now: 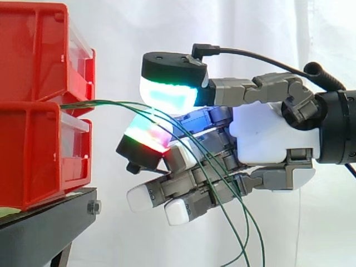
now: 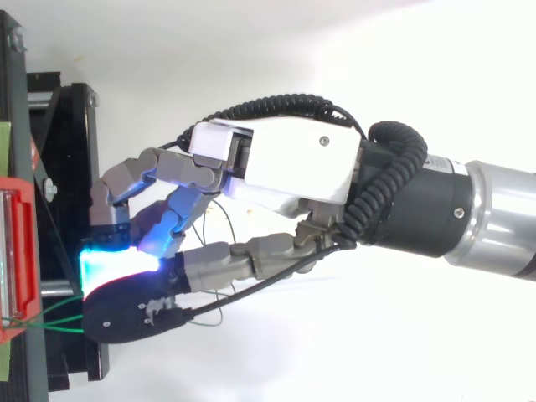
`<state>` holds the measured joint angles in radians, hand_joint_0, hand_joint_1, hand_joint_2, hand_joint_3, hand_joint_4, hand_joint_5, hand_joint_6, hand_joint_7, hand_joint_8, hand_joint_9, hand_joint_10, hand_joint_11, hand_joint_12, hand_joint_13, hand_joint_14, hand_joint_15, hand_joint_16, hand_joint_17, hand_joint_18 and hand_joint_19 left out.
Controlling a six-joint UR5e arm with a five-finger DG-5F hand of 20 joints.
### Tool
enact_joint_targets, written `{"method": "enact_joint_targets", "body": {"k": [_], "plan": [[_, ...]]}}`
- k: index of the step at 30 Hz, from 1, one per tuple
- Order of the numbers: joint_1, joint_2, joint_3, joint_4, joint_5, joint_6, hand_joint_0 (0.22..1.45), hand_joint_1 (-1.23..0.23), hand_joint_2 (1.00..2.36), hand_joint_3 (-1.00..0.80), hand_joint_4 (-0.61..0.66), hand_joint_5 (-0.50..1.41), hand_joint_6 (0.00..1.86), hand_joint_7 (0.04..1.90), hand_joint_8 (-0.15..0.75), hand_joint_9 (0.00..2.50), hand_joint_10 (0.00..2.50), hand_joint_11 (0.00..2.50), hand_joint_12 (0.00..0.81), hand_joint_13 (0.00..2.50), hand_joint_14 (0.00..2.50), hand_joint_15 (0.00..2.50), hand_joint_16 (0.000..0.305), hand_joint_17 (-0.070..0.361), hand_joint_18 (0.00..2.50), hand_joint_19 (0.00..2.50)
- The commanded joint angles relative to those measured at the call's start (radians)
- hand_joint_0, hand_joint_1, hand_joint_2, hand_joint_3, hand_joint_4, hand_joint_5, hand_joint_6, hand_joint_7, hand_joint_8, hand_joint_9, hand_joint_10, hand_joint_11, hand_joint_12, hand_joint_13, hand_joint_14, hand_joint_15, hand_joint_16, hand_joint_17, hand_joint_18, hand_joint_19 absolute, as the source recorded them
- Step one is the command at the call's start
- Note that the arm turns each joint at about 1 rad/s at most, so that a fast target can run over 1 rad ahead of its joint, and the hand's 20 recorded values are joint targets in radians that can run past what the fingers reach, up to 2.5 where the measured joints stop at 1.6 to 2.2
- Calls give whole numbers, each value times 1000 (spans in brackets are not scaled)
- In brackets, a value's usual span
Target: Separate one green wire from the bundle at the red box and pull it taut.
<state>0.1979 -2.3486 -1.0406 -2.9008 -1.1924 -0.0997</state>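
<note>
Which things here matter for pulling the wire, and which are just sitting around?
For the job: green wires, red bins, hand.
Just there: black stand, white curtain.

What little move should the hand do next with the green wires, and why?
Probably pinch shut on one thin green wire: the wires leave the stacked red plastic bins, pass through the gap between the hand's glowing pads, and droop slack.
</note>
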Motion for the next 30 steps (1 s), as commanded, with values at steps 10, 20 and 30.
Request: {"method": "enact_joint_targets", "body": {"k": [10, 20, 30], "plan": [[2, 0, 1, -6, 5, 5, 591, -714, 1017, -128, 160, -174, 906, 1131, 350, 1064, 15, 908, 342, 776, 10, 315, 49, 110, 835, 370], [5, 0, 1, -6, 19, 28, 531, -565, 1005, -445, 211, -170, 855, 1106, 342, 1055, 17, 877, 337, 774, 11, 321, 47, 107, 822, 399], [5, 0, 1, -8, 25, 28, 593, -712, 1021, -124, 118, -173, 895, 1167, 334, 1028, 17, 891, 327, 767, 11, 309, 45, 102, 807, 385]]}}
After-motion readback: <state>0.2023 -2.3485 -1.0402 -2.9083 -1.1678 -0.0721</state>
